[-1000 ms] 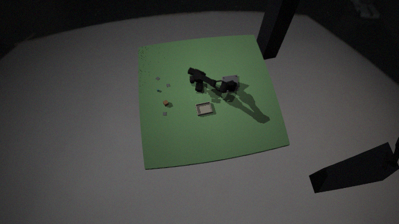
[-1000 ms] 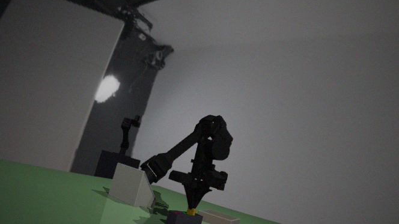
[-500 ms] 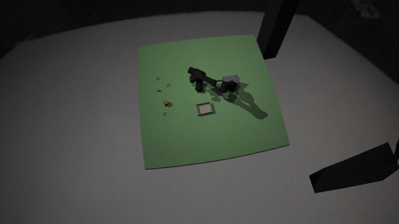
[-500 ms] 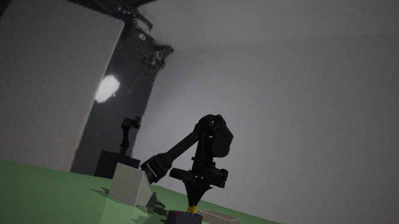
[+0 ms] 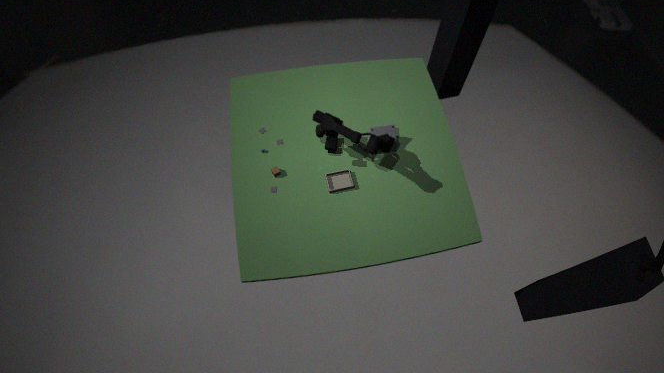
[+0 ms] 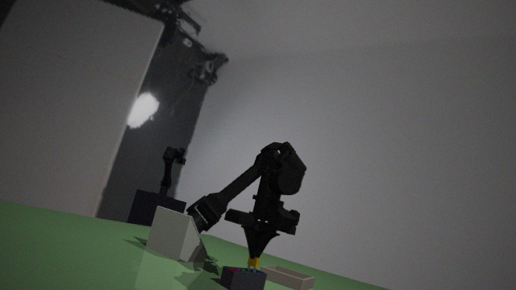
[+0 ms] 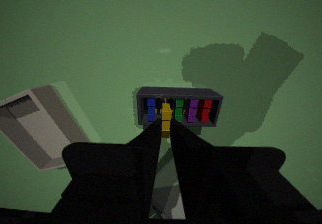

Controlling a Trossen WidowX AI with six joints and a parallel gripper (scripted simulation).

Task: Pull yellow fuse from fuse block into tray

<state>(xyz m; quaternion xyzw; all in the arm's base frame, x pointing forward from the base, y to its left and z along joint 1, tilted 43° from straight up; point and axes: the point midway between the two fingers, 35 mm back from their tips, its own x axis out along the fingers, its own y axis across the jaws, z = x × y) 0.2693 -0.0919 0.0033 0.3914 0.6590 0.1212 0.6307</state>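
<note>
The dark fuse block point(image 7: 179, 93) point(image 6: 242, 278) stands on the green mat point(image 7: 83, 45) point(image 5: 350, 227). In it I see a blue fuse point(image 7: 151, 109), a green fuse point(image 7: 179, 110), a purple fuse point(image 7: 192, 110) and a red fuse point(image 7: 207, 110). My gripper point(image 7: 165, 122) point(image 6: 253, 260) is shut on the yellow fuse point(image 7: 166, 121) point(image 6: 253, 263) and holds it just above the block, over the gap between the blue and green fuses. In the top view the arm hides the block. The shallow grey tray point(image 7: 33, 125) point(image 6: 289, 276) point(image 5: 340, 181) lies beside the block.
The robot's grey base point(image 6: 175, 235) point(image 5: 384, 131) stands on the mat behind the block. Small grey cubes point(image 5: 262, 131), an orange cube point(image 5: 275, 171) and a blue bit point(image 5: 264, 150) lie at the mat's left. Dark posts point(image 5: 462, 42) stand off the mat.
</note>
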